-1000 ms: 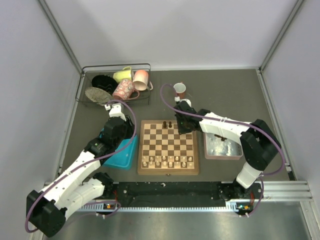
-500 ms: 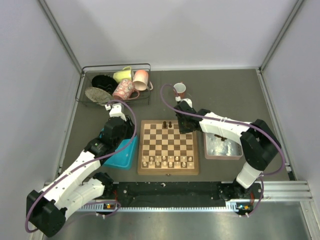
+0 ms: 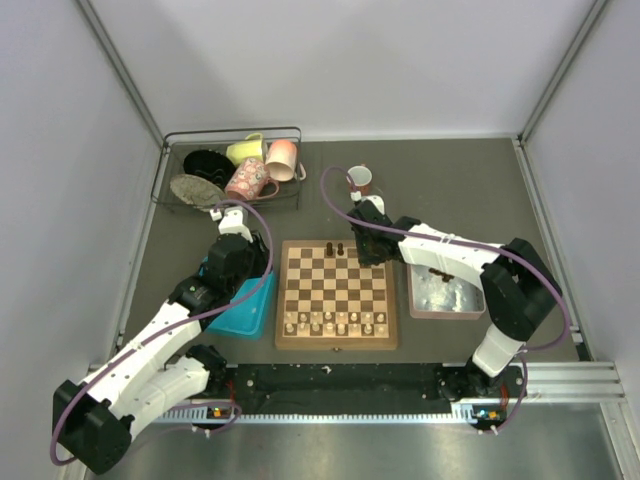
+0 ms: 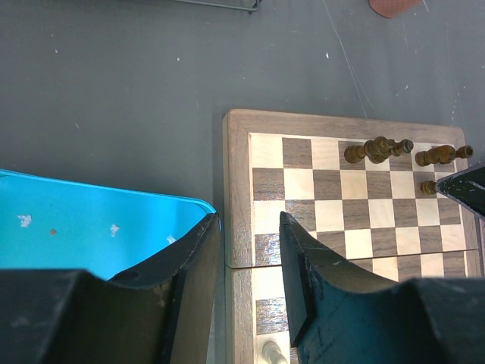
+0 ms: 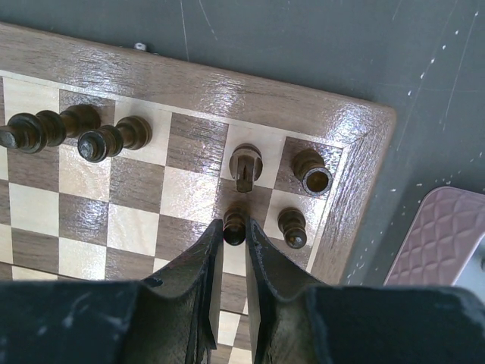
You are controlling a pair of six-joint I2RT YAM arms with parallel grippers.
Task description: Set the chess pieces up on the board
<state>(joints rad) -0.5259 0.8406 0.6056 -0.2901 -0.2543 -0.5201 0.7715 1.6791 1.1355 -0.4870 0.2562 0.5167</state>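
Unmoved: right tool (image 5: 235, 230) low over board (image 5: 189, 82) | apparently pinching dark pawn (image 5: 235, 223)

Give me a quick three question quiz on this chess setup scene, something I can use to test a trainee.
1. True or false: the left gripper is holding something.
2. What is the right gripper shut on? A) nothing B) a dark pawn C) a cloth
3. Fill in: the tray beside the board, under the left arm, is ____ in colour.
Key:
1. False. Its jaws stand apart over the gap between that tray and the board, with nothing between them.
2. B.
3. Blue.
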